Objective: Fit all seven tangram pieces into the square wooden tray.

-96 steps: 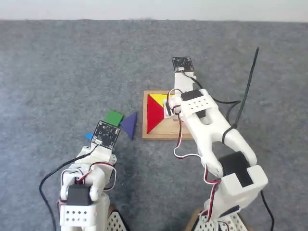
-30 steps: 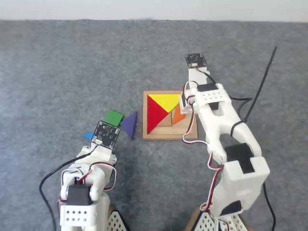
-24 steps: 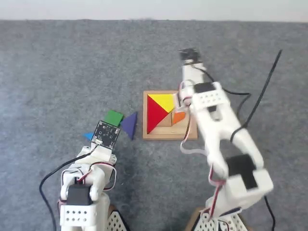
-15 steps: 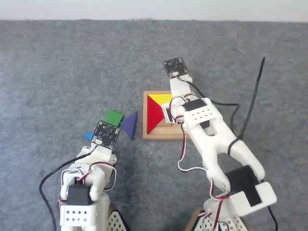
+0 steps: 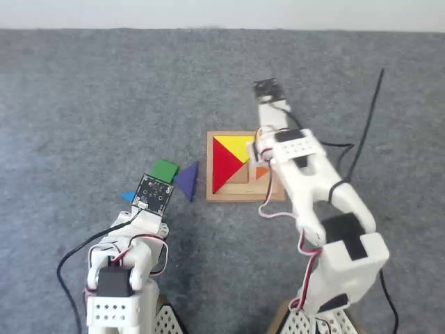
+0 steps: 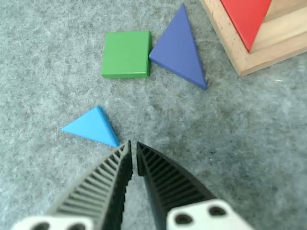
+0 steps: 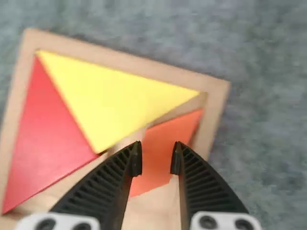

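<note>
light: bright, even, diffuse, from overhead | shadows: soft and faint on the grey carpeted table (image 5: 69,104); thin dark rims under the green square wooden piece (image 6: 125,53) and the dark blue wooden triangle (image 6: 180,48) ahead of the left gripper (image 6: 133,146) | sheen: dull highlights on that gripper's black ribbed fingers (image 6: 163,179)

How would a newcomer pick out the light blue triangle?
Three loose pieces lie on the grey carpet between the square wooden tray and the left gripper. The light blue triangle lies nearest the gripper's tips, apart from the green square and dark blue triangle, and is the smallest.
</note>
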